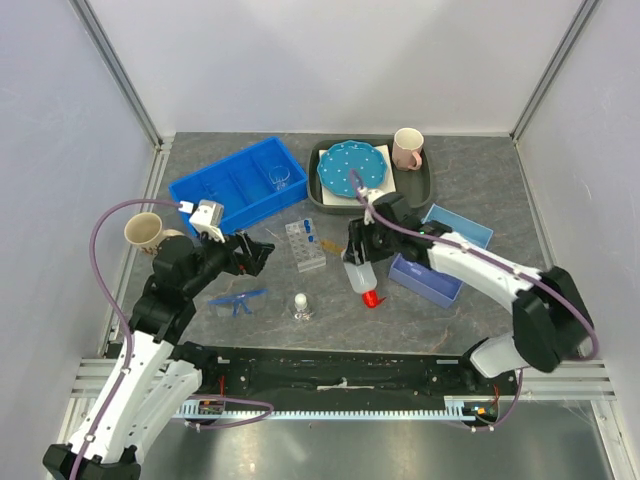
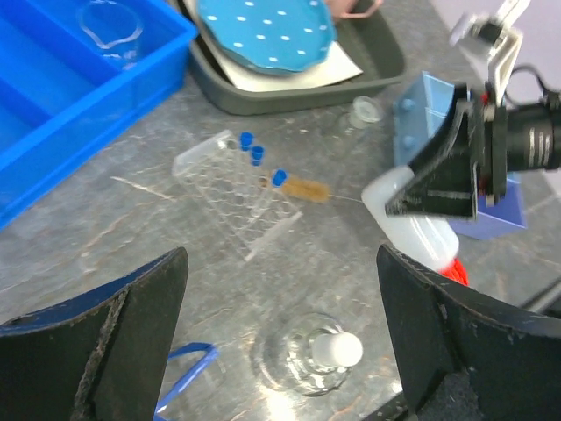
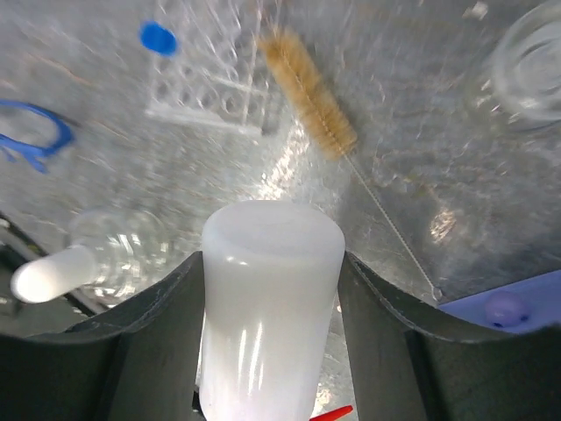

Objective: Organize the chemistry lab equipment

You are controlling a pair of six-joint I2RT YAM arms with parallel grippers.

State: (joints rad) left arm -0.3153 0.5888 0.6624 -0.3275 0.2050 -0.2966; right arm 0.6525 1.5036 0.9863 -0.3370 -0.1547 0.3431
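Note:
My right gripper point(image 1: 358, 252) is shut on the white squeeze bottle point(image 1: 360, 277), red nozzle point(image 1: 372, 298) pointing toward the near edge. In the right wrist view the bottle point(image 3: 267, 298) fills the space between both fingers point(image 3: 149, 351). My left gripper point(image 1: 256, 254) is open and empty, with the stoppered glass flask point(image 2: 308, 355) on the table beneath its jaws. The white test-tube rack point(image 1: 305, 245) with blue-capped tubes lies between the grippers. The blue safety glasses point(image 1: 238, 300) lie left of the flask point(image 1: 301, 305). One beaker point(image 1: 279, 177) sits in the blue bin point(image 1: 215, 190); another point(image 2: 366, 110) stands near the dark tray.
A dark tray point(image 1: 425, 185) at the back holds the blue dotted plate point(image 1: 350, 168) and pink mug point(image 1: 407, 148). A beige mug point(image 1: 145, 232) stands far left. Small blue boxes point(image 1: 440, 255) lie under my right arm. A brush point(image 2: 305, 188) lies by the rack.

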